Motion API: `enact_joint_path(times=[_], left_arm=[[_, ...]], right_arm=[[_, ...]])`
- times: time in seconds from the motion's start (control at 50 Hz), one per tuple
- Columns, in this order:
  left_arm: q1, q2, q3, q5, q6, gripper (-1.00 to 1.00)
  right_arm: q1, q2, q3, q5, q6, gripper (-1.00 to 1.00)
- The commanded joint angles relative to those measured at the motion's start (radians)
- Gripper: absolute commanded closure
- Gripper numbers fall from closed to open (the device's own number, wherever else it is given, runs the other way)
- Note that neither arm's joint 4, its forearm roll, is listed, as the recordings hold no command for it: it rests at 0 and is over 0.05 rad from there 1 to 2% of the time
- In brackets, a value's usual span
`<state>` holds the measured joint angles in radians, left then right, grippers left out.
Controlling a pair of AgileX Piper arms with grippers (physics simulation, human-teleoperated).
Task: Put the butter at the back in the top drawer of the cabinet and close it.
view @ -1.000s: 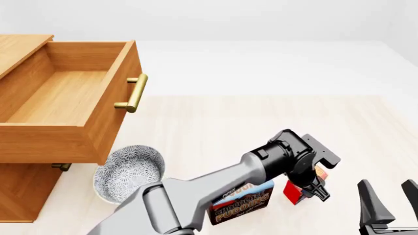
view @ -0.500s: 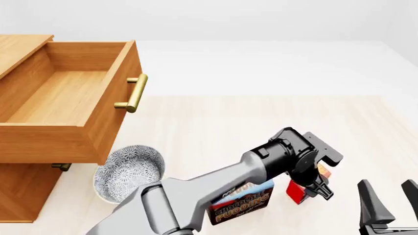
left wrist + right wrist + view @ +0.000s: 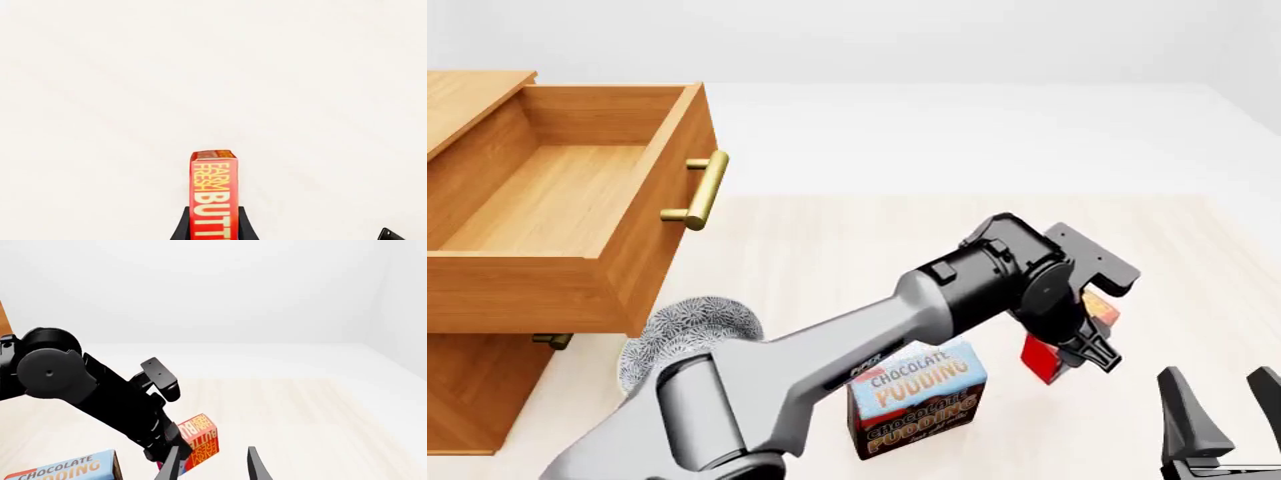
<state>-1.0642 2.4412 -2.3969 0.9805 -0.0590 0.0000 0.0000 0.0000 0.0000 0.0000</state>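
Front view: top drawer (image 3: 554,205) open, bare; left claw (image 3: 1077,345) grips butter (image 3: 1044,357); right claw (image 3: 1222,395) spread.

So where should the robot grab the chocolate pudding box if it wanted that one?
The chocolate pudding box stands upright on the table, its top edge free. Probably best to come from above and pinch its two wide faces near the top. The left gripper is busy holding the butter.
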Motion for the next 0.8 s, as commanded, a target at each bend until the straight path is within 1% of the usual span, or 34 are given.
enact_joint_path(times=[0.02,0.04,0.06,0.18,0.28,0.42,0.56,0.62,0.8], left_arm=[[0.025,-0.118,0.077,-0.037,0.040,1.00],[0.043,-0.150,0.123,-0.065,0.062,1.00],[0.042,-0.157,0.129,-0.066,0.062,1.00],[0.047,-0.189,0.133,-0.047,0.059,1.00],[0.063,-0.246,0.179,-0.059,0.075,1.00],[0.077,-0.296,0.196,-0.052,0.082,1.00],[0.103,-0.365,0.252,-0.062,0.101,1.00],[0.108,-0.376,0.254,-0.053,0.098,1.00],[0.139,-0.438,0.277,-0.038,0.120,1.00]], right_arm=[[0.000,0.000,0.000,0.000,0.000,-1.00],[0.000,0.000,0.000,0.000,0.000,-1.00],[0.000,0.000,0.000,0.000,0.000,-1.00],[0.000,0.000,0.000,0.000,0.000,-1.00],[0.000,0.000,0.000,0.000,0.000,-1.00],[0.000,0.000,0.000,0.000,0.000,-1.00],[0.000,0.000,0.000,0.000,0.000,-1.00],[0.000,0.000,0.000,0.000,0.000,-1.00],[0.000,0.000,0.000,0.000,0.000,-1.00]])
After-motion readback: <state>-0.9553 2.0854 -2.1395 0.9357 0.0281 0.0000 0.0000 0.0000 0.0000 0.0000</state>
